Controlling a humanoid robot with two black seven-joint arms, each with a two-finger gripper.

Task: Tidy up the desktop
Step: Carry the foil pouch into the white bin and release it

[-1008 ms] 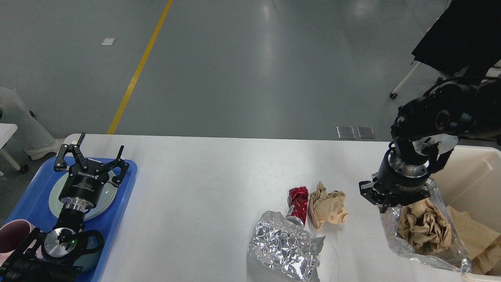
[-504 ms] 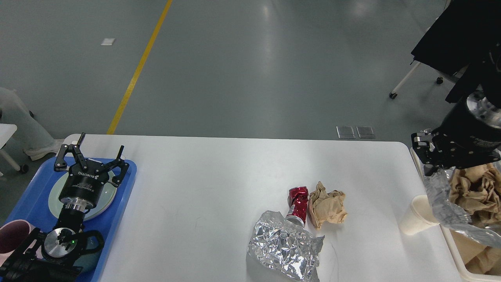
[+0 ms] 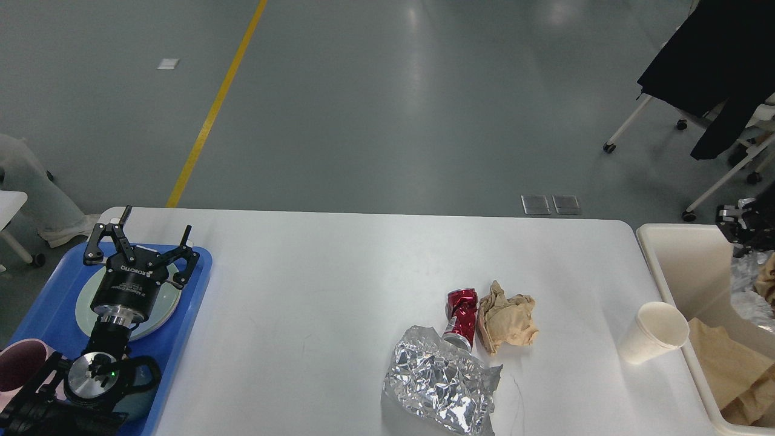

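The desktop (image 3: 315, 290) fills the lower middle of the head view, white with rounded corners. At its left end lies a blue tray (image 3: 51, 309) holding a pale plate (image 3: 85, 312), a pink cup (image 3: 18, 363) and a dark mug (image 3: 136, 387). The left gripper (image 3: 148, 233) hovers over the plate with its fingers (image 3: 121, 221) spread wide and nothing between them.

Near the front of the desktop, right of centre, a crushed red can (image 3: 460, 315) lies between a foil bag (image 3: 439, 381) and a wad of brown paper (image 3: 505, 318); the can's lower end touches the foil and the paper lies just beside the can. Farther right a white paper cup (image 3: 654, 333) leans against the wall of a cream bin (image 3: 672, 266), which sits off the desktop's right end. Brown paper lies in the bin.

The right gripper (image 3: 742, 221) shows only partly at the right edge, above the bin, holding a clear plastic bag with brown paper in it. Its fingers are closed on the bag.
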